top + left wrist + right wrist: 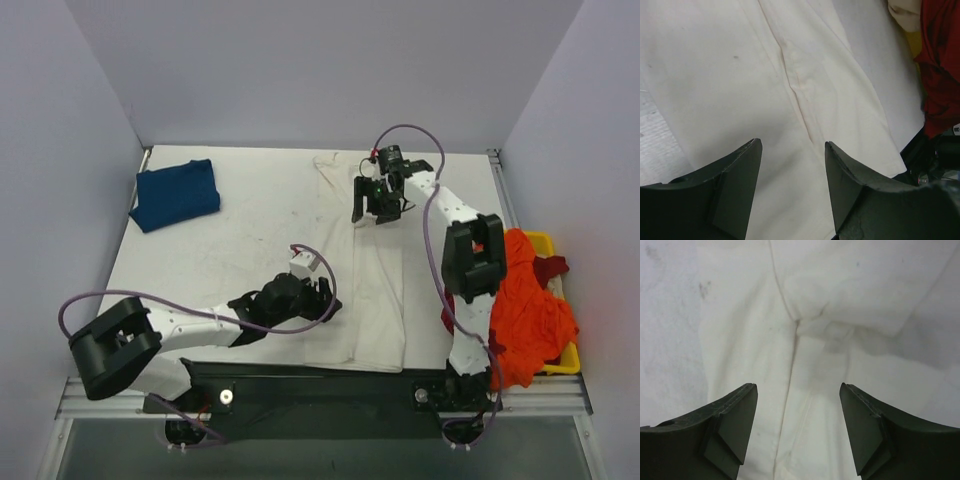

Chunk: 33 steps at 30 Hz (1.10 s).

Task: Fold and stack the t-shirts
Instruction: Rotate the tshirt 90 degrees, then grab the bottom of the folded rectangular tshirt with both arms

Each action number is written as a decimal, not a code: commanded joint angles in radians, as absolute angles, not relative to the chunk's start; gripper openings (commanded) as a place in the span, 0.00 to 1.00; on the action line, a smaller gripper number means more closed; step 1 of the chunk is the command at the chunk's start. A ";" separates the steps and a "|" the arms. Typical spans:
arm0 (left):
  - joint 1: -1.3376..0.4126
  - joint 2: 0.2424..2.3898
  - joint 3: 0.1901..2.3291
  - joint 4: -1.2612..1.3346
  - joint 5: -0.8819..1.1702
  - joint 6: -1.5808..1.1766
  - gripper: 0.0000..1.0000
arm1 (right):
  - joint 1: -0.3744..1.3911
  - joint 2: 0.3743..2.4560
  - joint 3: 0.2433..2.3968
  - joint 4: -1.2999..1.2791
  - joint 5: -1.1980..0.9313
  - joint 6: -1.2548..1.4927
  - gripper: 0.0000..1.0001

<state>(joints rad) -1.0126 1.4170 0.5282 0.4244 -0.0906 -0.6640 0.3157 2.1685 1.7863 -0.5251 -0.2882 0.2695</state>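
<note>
We see the cream t-shirt (375,300) spread flat as a long strip on the table (250,240), running from the far side towards the arm bases. A seam or crease runs along its length.

The left hand (322,295) sits low at the near left edge of the cream t-shirt. Its fingers are spread wide and hold nothing, with only cloth showing between them in the wrist view.

The right hand (372,212) hangs over the far part of the cream t-shirt, also spread wide and holding nothing, above a small pucker in the fabric.

Well to the far left of the cream t-shirt lies the dark blue t-shirt (176,193), folded. To its right, the orange t-shirt (530,310) and the dark red t-shirt (550,268) are heaped in the yellow bin (545,240).
</note>
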 commanded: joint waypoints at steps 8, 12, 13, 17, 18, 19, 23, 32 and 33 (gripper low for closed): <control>-0.996 1.186 0.457 0.109 -0.169 -0.604 0.64 | 0.423 1.435 1.111 -0.350 -0.102 0.412 0.67; -0.977 1.131 0.451 0.002 -0.153 -0.607 0.64 | 0.483 1.252 0.931 -0.411 -0.005 0.468 0.64; -0.976 1.114 0.449 -0.036 -0.138 -0.609 0.64 | 0.498 1.224 0.872 -0.422 0.030 0.480 0.64; -0.963 1.068 0.446 -0.090 -0.118 -0.611 0.64 | 0.572 1.092 0.711 -0.482 0.075 0.570 0.62; -0.960 1.063 0.455 -0.095 -0.118 -0.609 0.64 | 0.604 1.044 0.684 -0.501 0.072 0.615 0.62; -0.959 1.058 0.462 -0.101 -0.107 -0.607 0.64 | 0.623 1.020 0.655 -0.514 0.061 0.636 0.62; -0.957 1.084 0.472 -0.107 -0.038 -0.612 0.64 | 0.733 0.950 0.580 -0.590 0.063 0.750 0.61; -0.960 1.132 0.449 -0.100 0.034 -0.653 0.63 | 0.926 0.937 0.535 -0.690 0.098 0.929 0.54; -0.960 1.123 0.449 -0.101 0.032 -0.655 0.63 | 0.931 0.934 0.523 -0.692 0.101 0.937 0.54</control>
